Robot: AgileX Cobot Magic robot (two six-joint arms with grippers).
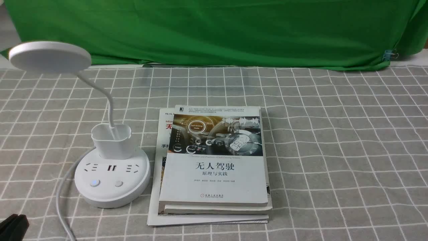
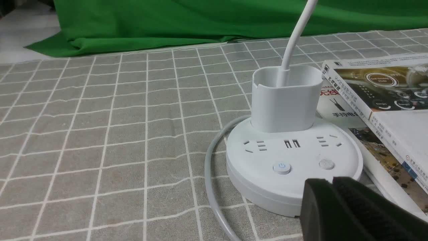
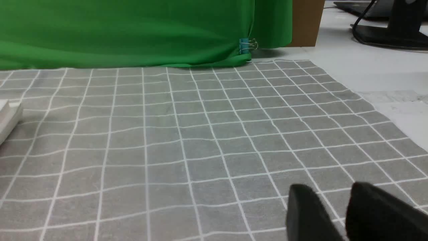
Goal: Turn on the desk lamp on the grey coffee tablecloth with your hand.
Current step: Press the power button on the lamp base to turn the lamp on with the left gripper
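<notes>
The white desk lamp [image 1: 112, 175] stands on the grey coffee tablecloth [image 1: 334, 150] at the left, disc head [image 1: 50, 56] up and unlit. Its round base [image 2: 294, 167] carries a power button with a blue mark [image 2: 282, 167] and a plain button [image 2: 326, 164]. My left gripper [image 2: 332, 182] is shut and empty, its tips in the air well to the left and in front of the base. It shows as a black tip at the lower left corner of the front view [image 1: 13, 226]. My right gripper [image 3: 329, 192] is open and empty over bare cloth.
A stack of books [image 1: 214, 164] lies right beside the lamp base, seen also in the left wrist view [image 2: 384, 110]. The lamp's grey cord [image 1: 63, 194] curves left of the base toward the front edge. A green backdrop cloth [image 1: 214, 30] hangs behind.
</notes>
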